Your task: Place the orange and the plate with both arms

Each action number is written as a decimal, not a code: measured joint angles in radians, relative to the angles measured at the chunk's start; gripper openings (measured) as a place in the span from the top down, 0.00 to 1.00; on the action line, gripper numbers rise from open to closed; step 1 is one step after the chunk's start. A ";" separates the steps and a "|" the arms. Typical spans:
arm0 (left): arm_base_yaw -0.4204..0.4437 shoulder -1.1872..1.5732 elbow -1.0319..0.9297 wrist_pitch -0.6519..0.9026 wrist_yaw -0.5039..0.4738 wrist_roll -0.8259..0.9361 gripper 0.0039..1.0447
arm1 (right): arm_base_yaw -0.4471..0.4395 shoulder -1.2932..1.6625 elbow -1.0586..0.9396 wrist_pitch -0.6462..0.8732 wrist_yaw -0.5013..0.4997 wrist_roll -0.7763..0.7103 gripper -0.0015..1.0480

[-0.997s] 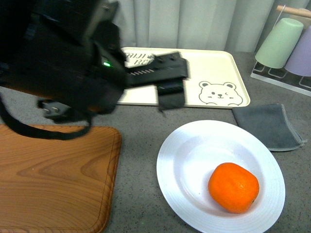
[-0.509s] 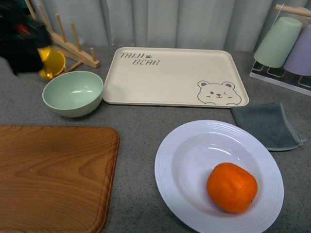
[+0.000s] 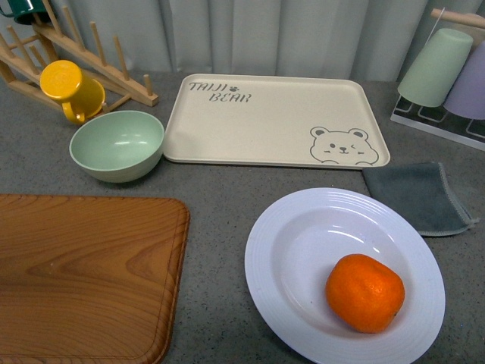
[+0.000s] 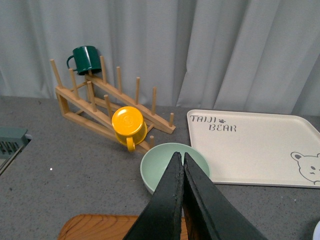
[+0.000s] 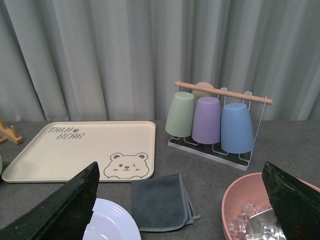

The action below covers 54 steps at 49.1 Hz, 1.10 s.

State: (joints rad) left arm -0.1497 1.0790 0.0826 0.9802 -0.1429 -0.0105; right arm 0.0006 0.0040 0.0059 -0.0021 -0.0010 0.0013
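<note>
The plate [image 3: 261, 250] sits on the grey table [image 3: 216, 208] at the near right, and the orange [image 3: 364, 293] rests inside it, on the plate's near right part, touching the white dish and nothing else. At the near left lies a wooden cutting board [image 3: 83, 273], apart from the plate. Neither arm shows in the front view. In its wrist view the left gripper [image 4: 181, 156] hangs above the board's far edge with its two dark fingers pressed together and nothing between them. The right gripper [image 5: 180, 167] has its fingers spread wide, empty, with a bit of the plate's ribbed rim showing low between them. To the right of that, a pink bowl [image 5: 235, 192] holding clear cubes stands on the table. Just beyond the plate on the right lies a folded grey cloth [image 3: 415, 196], close to the rim; whether it touches cannot be told. Farther back on the left stands a pale green bowl [image 3: 117, 144], upright and empty, just beside the left edge of a cream tray [image 3: 265, 121] printed with a bear, which lies flat in the middle. Behind the bowl a yellow mug [image 3: 72, 89] hangs on a wooden peg rack [image 3: 102, 61], and a dark green mug [image 4: 86, 59] hangs on the rack's far end. At the far right, a wire stand [image 5: 210, 146] with a wooden handle holds upturned cups: a green cup [image 5: 180, 114], a purple cup [image 5: 207, 120], a blue cup [image 5: 237, 127] and, behind them, a beige cup. Grey curtains [image 5: 125, 55] close the scene at the back.
</note>
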 joint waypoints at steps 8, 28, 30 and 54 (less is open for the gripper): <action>0.035 -0.127 -0.034 -0.091 0.030 0.002 0.96 | 0.000 0.000 0.000 0.000 -0.001 0.000 0.09; 0.147 -0.434 -0.063 -0.349 0.140 0.003 0.96 | 0.000 0.000 0.000 0.000 -0.001 0.000 0.09; 0.147 -0.459 -0.063 -0.372 0.140 0.003 0.96 | 0.000 0.000 0.000 0.000 0.000 0.000 0.09; 0.147 -0.754 -0.064 -0.652 0.140 0.003 0.96 | 0.000 0.000 0.000 0.000 0.000 0.000 0.09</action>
State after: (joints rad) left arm -0.0025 0.3248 0.0185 0.3286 -0.0025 -0.0074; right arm 0.0006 0.0040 0.0055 -0.0021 -0.0010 0.0013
